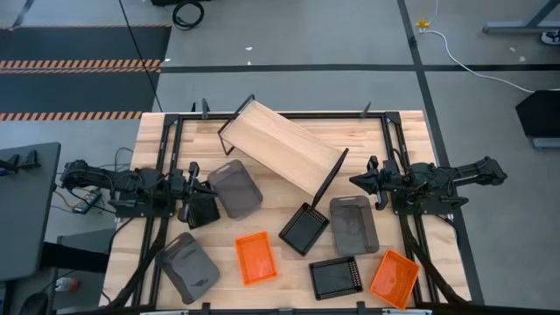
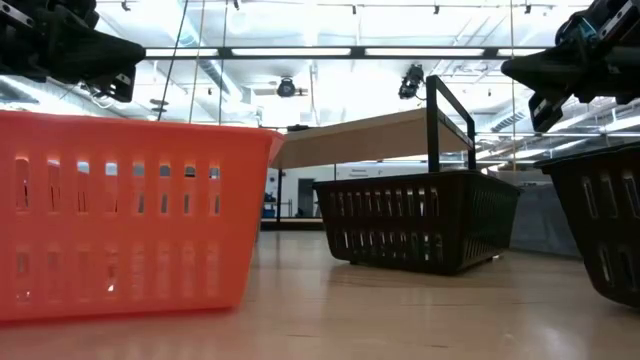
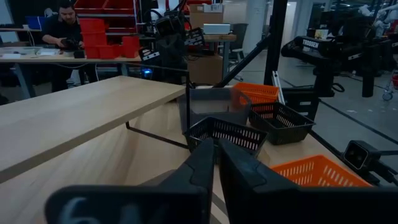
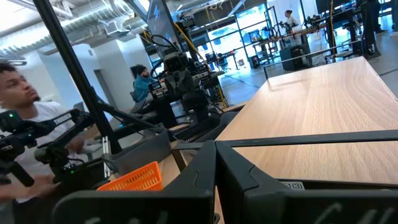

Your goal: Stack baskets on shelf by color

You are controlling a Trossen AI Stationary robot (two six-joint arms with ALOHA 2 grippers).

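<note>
High view: eight baskets lie scattered over the slatted bench (image 1: 149, 131). Along the near edge, from the left corner to the right, lie a grey basket (image 1: 188, 267), an orange basket (image 1: 255, 258), a black slotted basket (image 1: 336, 277) and a second orange basket (image 1: 395, 278) tilted toward the near right corner. Farther in, another black slotted basket (image 1: 304, 229) sits just beside a grey basket (image 1: 353, 224). On the left side, a small black basket (image 1: 204, 211) sits touching or just beside a dark grey basket (image 1: 234, 187).

The left gripper (image 1: 194, 188) is over the bench's left side, next to that small black basket. In the left wrist view its fingers (image 3: 202, 163) are pressed almost together with nothing between them. The right gripper (image 1: 360, 180) is over the bench's right side, just past the grey basket; in the right wrist view its fingers (image 4: 233, 165) are together and hold nothing.

The shelf (image 1: 280, 145) lies at an angle across the middle of the bench toward the far edge, its black end frames at either end and no basket on its plank.

Beyond the bench, the wrist views show a person (image 3: 62, 28) at a work table and another person (image 4: 28, 118) close by.
</note>
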